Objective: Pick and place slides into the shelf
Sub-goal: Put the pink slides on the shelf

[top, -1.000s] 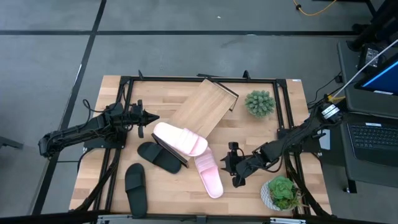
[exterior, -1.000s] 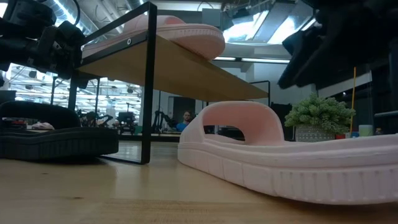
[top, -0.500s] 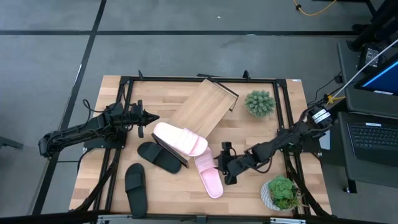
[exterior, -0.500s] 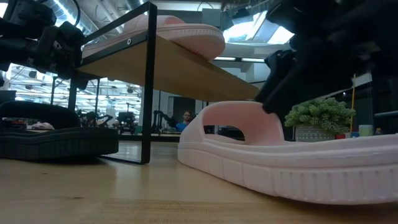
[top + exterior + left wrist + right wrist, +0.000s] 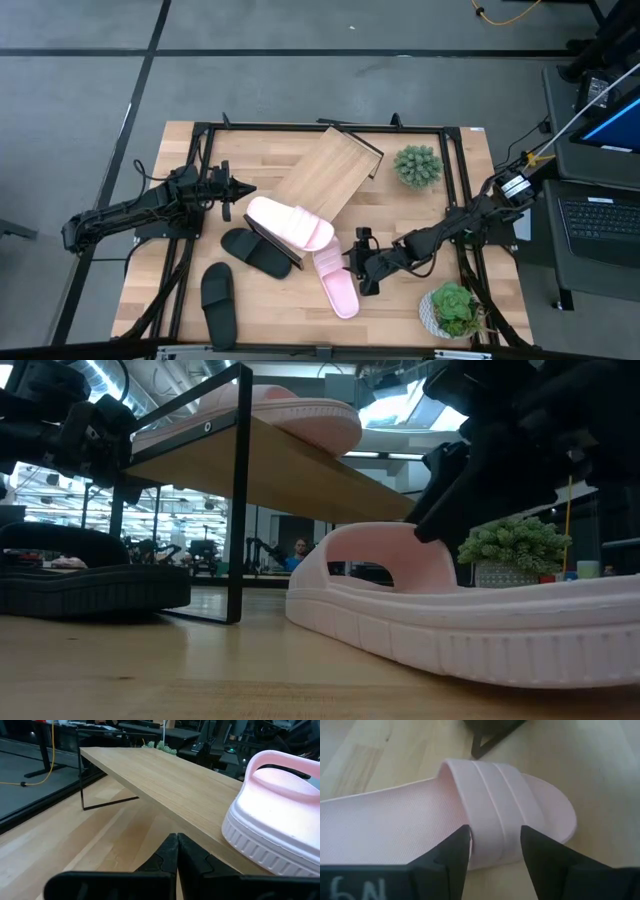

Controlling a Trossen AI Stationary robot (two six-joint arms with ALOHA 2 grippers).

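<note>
Your right gripper (image 5: 357, 262) sits low at the pink slide on the table (image 5: 336, 280), beside its strap, with its jaws parted; in the right wrist view the 2 dark fingers (image 5: 451, 851) stand either side of the strap's edge with a gap showing, so you have no grip on it yet, and you cannot tell whether either finger touches the foam. From table height one of the gripper's tips shows in front of the top of the strap's arch. Your left gripper (image 5: 238, 187) waits clenched on nothing near the left edge of the table (image 5: 430, 210), just beside the shelf (image 5: 325, 176), its fingers (image 5: 176, 852) pressed together. 1 pink slide (image 5: 290, 223) already lies on the shelf's lower end, its toe overhanging the board's edge. 1 black slide (image 5: 255, 251) lies partly under that low end, so you see only part of it from above. The other black slide (image 5: 217, 300) lies apart near the front left of the table. 2 potted plants stand on the right side: a spiky one (image 5: 417, 165) near the shelf's far end and a leafy one (image 5: 451, 309) at the front right corner, partly cut by the right arm's cabling.
</note>
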